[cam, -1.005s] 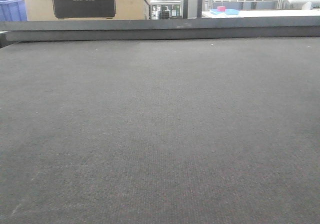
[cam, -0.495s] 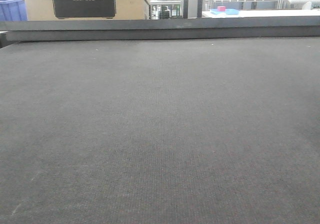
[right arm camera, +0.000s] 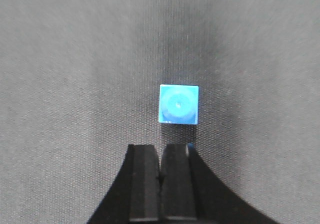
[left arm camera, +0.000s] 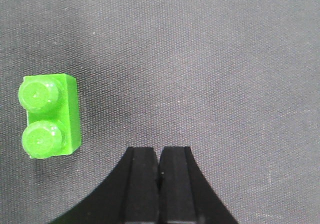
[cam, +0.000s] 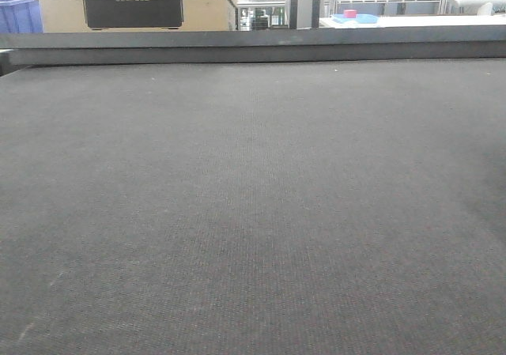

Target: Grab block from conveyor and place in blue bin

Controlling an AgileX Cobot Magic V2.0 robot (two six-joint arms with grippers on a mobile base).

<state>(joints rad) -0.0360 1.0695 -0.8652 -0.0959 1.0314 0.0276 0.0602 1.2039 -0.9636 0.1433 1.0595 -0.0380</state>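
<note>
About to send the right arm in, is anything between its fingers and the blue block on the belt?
Nothing visible. The blue block lies just ahead of the right gripper, fingers shut, with only bare conveyor between them.

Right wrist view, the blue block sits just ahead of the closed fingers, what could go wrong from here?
1. The right gripper is shut; coming down like this, it would probably shove the blue block rather than grip it.
2. The left gripper is also shut, and the green block lies off to its side, so a straight descent would likely miss.
3. If the conveyor runs, both blocks could drift out of line.
</note>
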